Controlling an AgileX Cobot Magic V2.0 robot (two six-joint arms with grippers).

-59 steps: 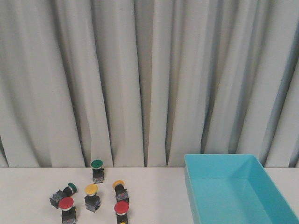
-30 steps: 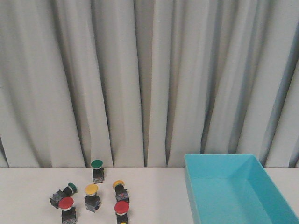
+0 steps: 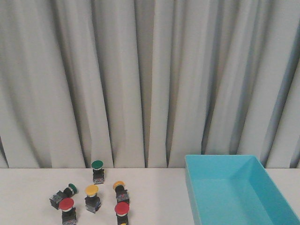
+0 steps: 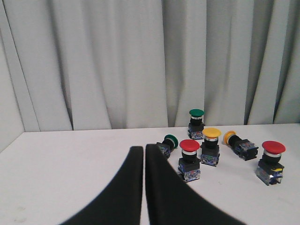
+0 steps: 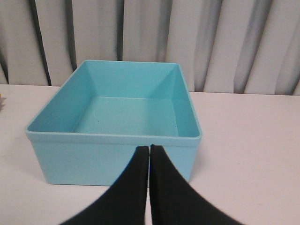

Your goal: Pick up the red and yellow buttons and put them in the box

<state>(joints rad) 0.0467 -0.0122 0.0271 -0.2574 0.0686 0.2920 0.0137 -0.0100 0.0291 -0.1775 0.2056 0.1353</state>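
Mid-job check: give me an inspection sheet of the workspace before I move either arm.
Surface: white table, flat.
Job's things: two red buttons and two yellow buttons clustered on the left; turquoise box on the right, nothing in it.
Clutter: two green buttons, one lying tipped.
Grippers: left pincer shut, empty; right pincer shut, empty.
Cables: nothing seen.
Surroundings: grey curtain behind.

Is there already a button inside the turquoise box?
No, the right wrist view shows the box with a bare floor, and the red and yellow buttons are on the table beside the green ones.
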